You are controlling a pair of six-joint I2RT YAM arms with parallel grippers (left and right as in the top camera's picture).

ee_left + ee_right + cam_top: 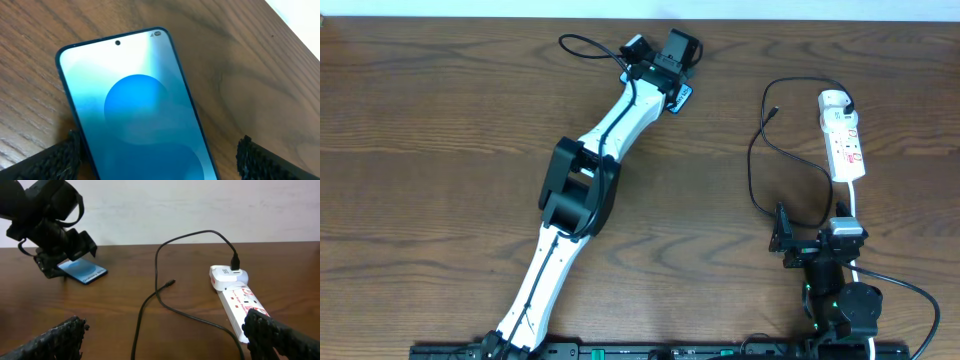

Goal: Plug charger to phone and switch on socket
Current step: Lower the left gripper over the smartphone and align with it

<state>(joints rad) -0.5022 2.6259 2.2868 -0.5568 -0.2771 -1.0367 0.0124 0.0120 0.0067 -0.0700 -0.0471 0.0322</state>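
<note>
Left gripper (677,48) is standing with jaws wide apart, gripping nothing. The phone (135,110) is lying flat directly beneath it, between the two fingers (55,160), screen up. The screen is showing a blue circle on a pale gradient, with a punch-hole lens and tiny status icons at the end farthest from the gripper. These are too small to read and part of a printed name, seemingly "Galaxy", is showing at the phone's near end. The phone's near end is running out of the wrist view. Whether the left pad is touching the phone's edge, cannot tell; the right pad is sitting apart from it. Right gripper (165,337) is also holding its jaws fully apart, empty. The socket (240,297) is lying ahead of it, to its right. Its red markings are not resolving into legible text, and its near end is passing behind the right finger. Switch position: cannot tell. The charger (157,265) is looping ahead of this gripper, with its plug (235,262) sitting in the socket's far end. The connector tip (170,283) is resting free on the table, well apart from the phone, which is lying far ahead to this gripper's left. The table (440,150) is showing dark wood grain, and a pale plain wall (175,205) is rising behind it.
</note>
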